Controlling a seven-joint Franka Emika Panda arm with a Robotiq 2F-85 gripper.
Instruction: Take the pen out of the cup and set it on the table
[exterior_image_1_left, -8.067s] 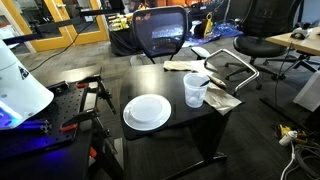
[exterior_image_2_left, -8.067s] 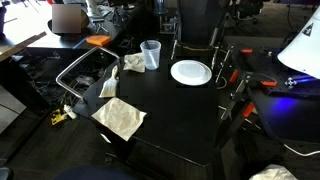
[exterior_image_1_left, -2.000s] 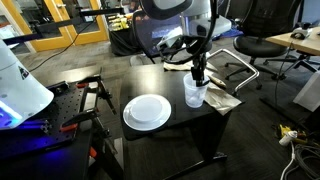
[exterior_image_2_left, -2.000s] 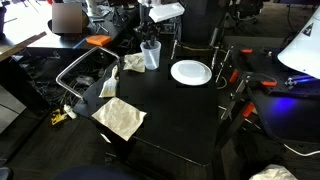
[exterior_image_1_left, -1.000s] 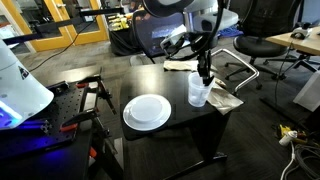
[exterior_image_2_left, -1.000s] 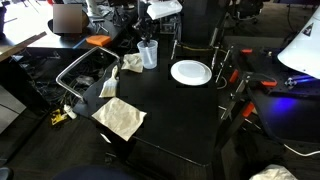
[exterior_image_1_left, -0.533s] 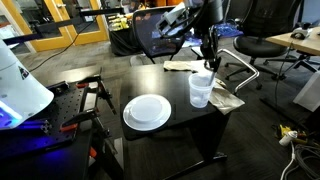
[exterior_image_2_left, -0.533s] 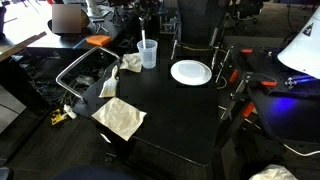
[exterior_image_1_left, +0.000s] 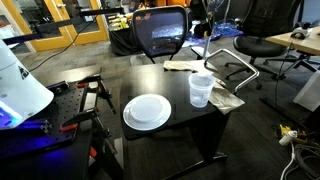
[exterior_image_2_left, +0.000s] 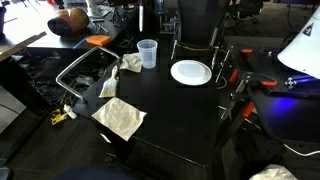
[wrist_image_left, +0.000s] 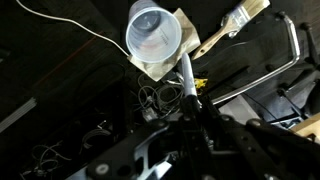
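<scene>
Since the earlier frame your arm has come into the top of one exterior view, and the slim stick that stood in the cup (exterior_image_1_left: 201, 90) no longer rises from its rim. You have the pen (wrist_image_left: 186, 80) pinched at its upper end in the gripper (wrist_image_left: 190, 108), whose dark metal fingers are closed tight around it. It is a thin, straight, smooth rod that reads pale grey under the wrist camera's light, and it hangs point-down. Its free tip points toward the cup (wrist_image_left: 153, 30) but shows clear of the rim, and you cannot tell from that view how high it is.

From above, the cup is a round mouth of cloudy, translucent plastic with a smaller bottom circle inside. In an exterior view it stands upright (exterior_image_2_left: 148, 53), tapered, near a far corner of the table (exterior_image_2_left: 190, 120), whose top is flat matte black. A crumpled tan napkin (wrist_image_left: 165, 62) lies under and beside the cup, its creased edge just past the cup in an exterior view (exterior_image_1_left: 222, 98). Close by on the same top lies the round, glossy white plate (exterior_image_1_left: 147, 111), apart from the cup. A second wrinkled napkin (exterior_image_2_left: 119, 118) lies flat at a nearer corner, well away from both
</scene>
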